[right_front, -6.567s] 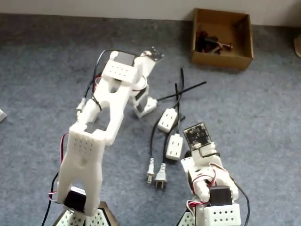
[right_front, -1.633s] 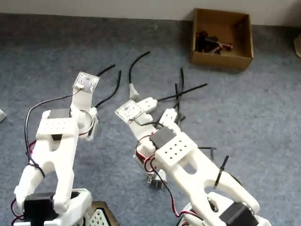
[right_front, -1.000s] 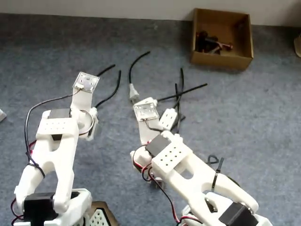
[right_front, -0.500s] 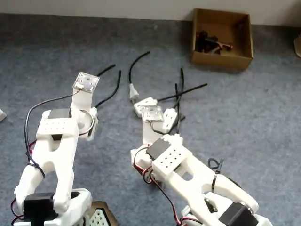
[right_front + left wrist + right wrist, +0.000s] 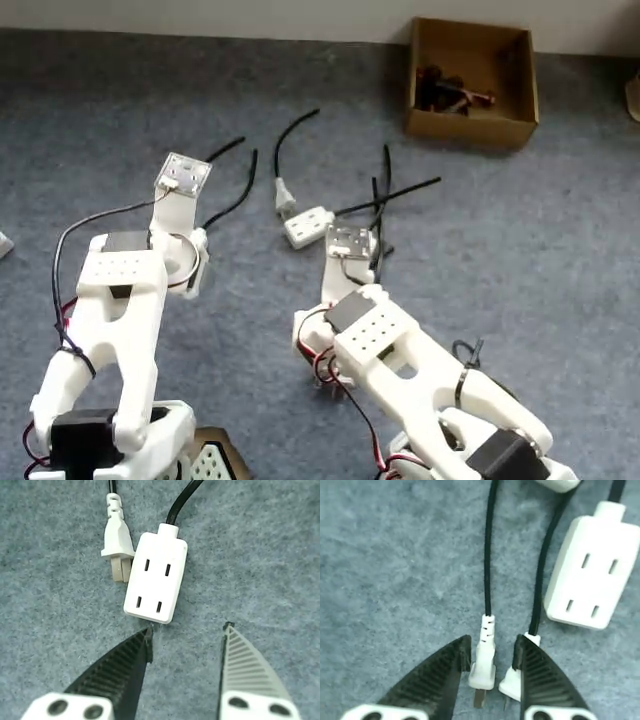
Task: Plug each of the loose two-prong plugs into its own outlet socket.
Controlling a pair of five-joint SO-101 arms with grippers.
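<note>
Plug (image 5: 484, 666) between parted right gripper (image 5: 492, 639) jaws, outlet socket (image 5: 592, 575) nearby

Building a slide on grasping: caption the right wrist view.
Open jaws straddle one white plug on grey carpet; a second plug and a white outlet socket lie alongside.

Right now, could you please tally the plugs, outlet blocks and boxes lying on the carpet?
Two-prong plugs: 4
Outlet blocks: 4
Cardboard box: 1
Total: 9
</note>
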